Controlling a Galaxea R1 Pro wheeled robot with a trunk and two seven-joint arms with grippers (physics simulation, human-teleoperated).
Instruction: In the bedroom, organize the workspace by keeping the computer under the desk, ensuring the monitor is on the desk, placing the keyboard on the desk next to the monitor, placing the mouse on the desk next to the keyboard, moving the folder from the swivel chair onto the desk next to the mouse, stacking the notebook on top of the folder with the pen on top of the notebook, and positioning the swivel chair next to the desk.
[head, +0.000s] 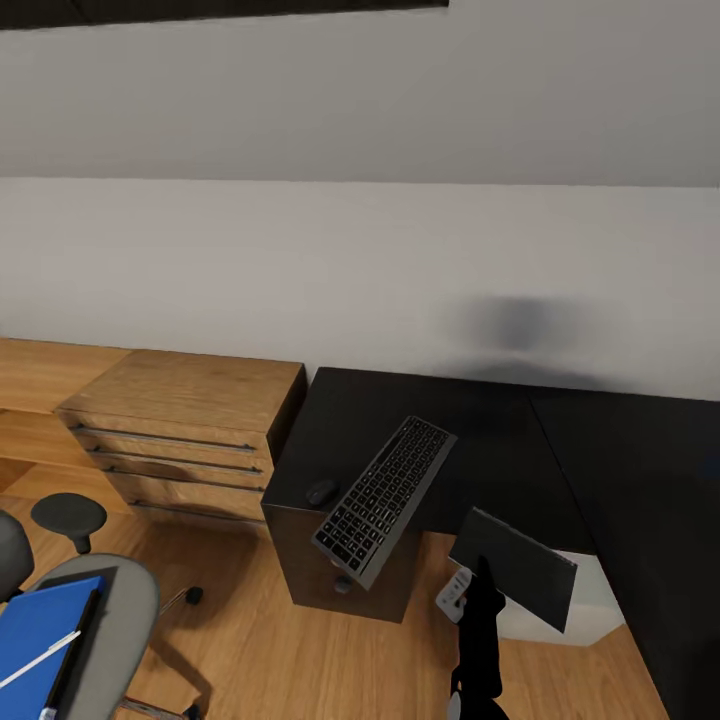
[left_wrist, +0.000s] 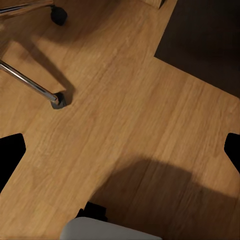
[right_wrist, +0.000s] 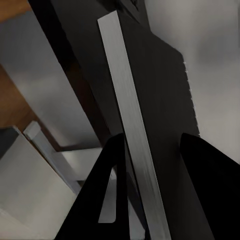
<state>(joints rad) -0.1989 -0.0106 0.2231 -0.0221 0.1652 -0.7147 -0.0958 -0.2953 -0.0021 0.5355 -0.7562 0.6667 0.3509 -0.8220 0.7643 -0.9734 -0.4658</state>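
My right gripper pinches the notebook (tilted) beside the desk; left's opening I can't tell.

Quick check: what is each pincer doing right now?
Left pincer: open, nothing in it, above the floor.
Right pincer: closed on the edge of the notebook, held off the desk.

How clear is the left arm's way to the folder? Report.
Probably clear. The folder lies flat on the chair at the robot's left, with only the pen on top and nothing above it. The left gripper hangs over the floor beside the chair, jaws open.
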